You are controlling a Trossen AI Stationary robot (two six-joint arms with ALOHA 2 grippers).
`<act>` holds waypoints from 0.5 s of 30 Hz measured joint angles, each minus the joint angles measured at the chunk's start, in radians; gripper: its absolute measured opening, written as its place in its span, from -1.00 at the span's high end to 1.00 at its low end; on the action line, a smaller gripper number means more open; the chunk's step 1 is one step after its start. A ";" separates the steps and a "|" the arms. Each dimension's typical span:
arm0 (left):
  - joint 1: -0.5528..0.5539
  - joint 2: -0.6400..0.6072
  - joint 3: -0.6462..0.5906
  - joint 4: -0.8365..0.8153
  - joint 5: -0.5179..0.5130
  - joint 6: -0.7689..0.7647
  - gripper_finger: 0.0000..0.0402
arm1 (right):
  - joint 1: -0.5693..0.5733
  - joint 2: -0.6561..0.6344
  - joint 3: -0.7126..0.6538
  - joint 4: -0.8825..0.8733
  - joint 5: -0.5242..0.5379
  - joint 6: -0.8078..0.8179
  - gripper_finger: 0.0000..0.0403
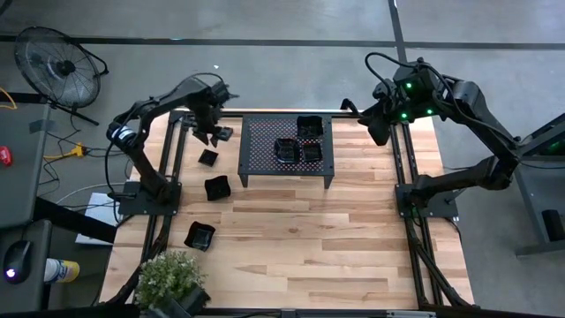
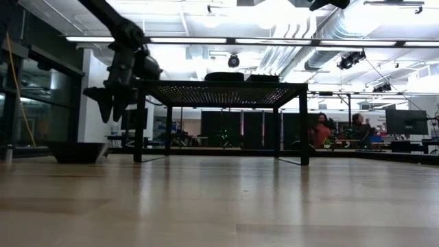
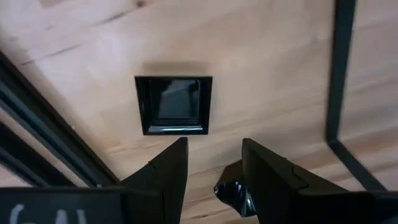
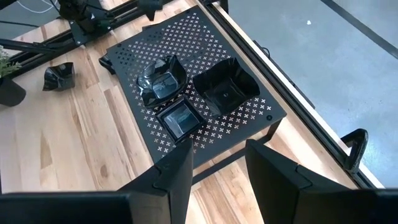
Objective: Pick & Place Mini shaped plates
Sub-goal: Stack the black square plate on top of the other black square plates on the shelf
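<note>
Several mini shaped plates, small glossy black dishes, show. Three rest on the black perforated rack (image 1: 265, 141): a deep wavy plate (image 4: 225, 90), a smaller wavy one (image 4: 163, 78) and a square one (image 4: 180, 118). More lie on the wood left of the rack: a square plate (image 3: 174, 104), which also shows from above (image 1: 226, 133), then a second (image 1: 208, 158) and a third (image 1: 216, 187). My left gripper (image 3: 214, 149) hangs open above the table beside the square plate, pointing down, nothing between its fingers. My right gripper (image 4: 217, 165) is open, high to the right of the rack.
One of the black plates (image 1: 199, 236) lies near the table's left edge. A potted plant (image 1: 172, 278) stands at the near left corner. The rack's thin legs (image 2: 303, 127) stand on the far half; the near half of the wood is bare.
</note>
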 joint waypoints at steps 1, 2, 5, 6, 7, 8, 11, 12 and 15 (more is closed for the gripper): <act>-0.029 0.001 -0.001 0.000 -0.032 -0.029 0.27 | 0.000 0.000 0.000 -0.002 0.000 0.000 0.29; -0.056 0.001 -0.001 0.008 -0.060 -0.061 0.27 | 0.000 0.000 0.000 -0.003 0.000 0.000 0.29; -0.123 0.000 -0.016 0.086 -0.105 -0.141 0.27 | 0.000 0.000 0.000 -0.011 -0.001 -0.003 0.29; -0.142 0.000 -0.020 0.102 -0.107 -0.148 0.27 | 0.000 0.000 0.000 -0.016 -0.002 -0.008 0.29; -0.159 0.000 -0.022 0.111 -0.112 -0.149 0.27 | 0.000 0.000 0.000 -0.021 -0.004 -0.014 0.29; -0.177 -0.001 -0.029 0.118 -0.134 -0.150 0.27 | 0.000 0.000 0.000 -0.027 -0.005 -0.019 0.29; -0.217 -0.001 -0.072 0.104 -0.214 -0.188 0.27 | 0.000 0.000 0.000 -0.047 -0.011 -0.027 0.29; -0.220 -0.004 -0.088 0.108 -0.224 -0.199 0.27 | 0.000 0.000 0.000 -0.053 -0.019 -0.030 0.29; -0.216 -0.026 -0.144 0.146 -0.233 -0.224 0.27 | 0.000 0.000 0.000 -0.064 -0.042 -0.040 0.29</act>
